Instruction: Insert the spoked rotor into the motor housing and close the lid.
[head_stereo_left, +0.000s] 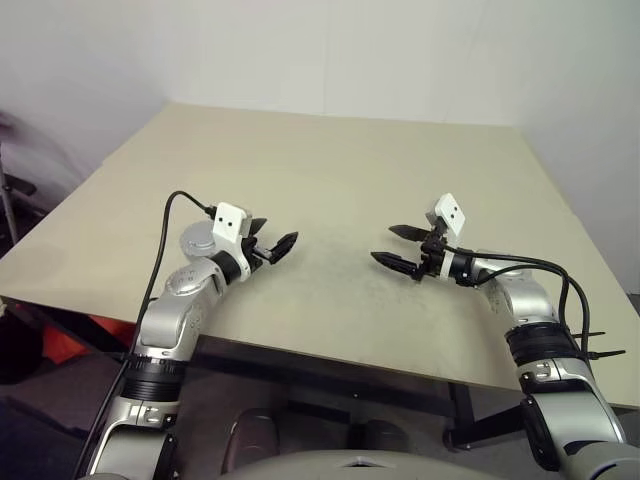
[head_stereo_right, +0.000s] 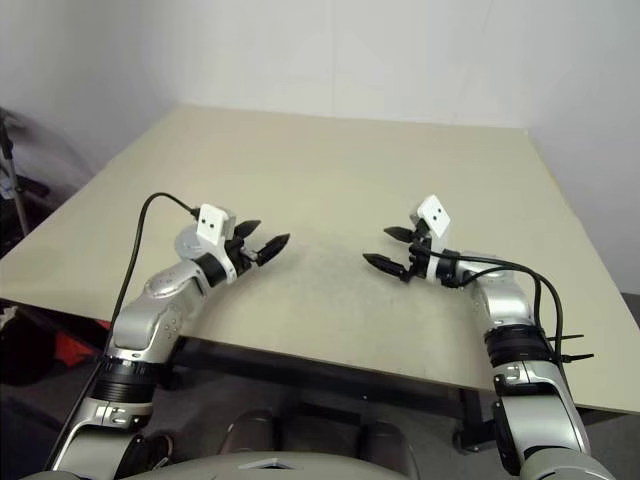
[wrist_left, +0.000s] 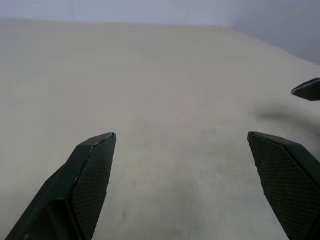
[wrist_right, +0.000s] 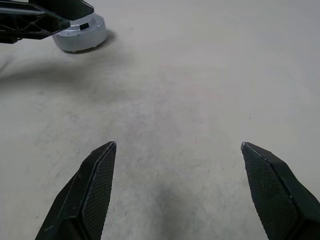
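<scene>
A short round silver body, which I take for the motor housing (head_stereo_left: 196, 240), sits on the table just behind my left wrist. In the right wrist view the motor housing (wrist_right: 82, 36) is partly covered by my left hand, so its top and inside are hidden. The spoked rotor and the lid are out of view. My left gripper (head_stereo_left: 274, 237) hovers open over the table, pointing toward the middle. My right gripper (head_stereo_left: 385, 244) faces it from the other side, also open. Both hold nothing between the fingers, as the left gripper (wrist_left: 181, 135) and right gripper (wrist_right: 178, 145) show close up.
The beige table (head_stereo_left: 330, 160) stretches far ahead to a white wall. Its front edge runs just under both forearms, and its left edge drops off beside my left arm. One fingertip of the right gripper (wrist_left: 307, 90) shows at the edge of the left wrist view.
</scene>
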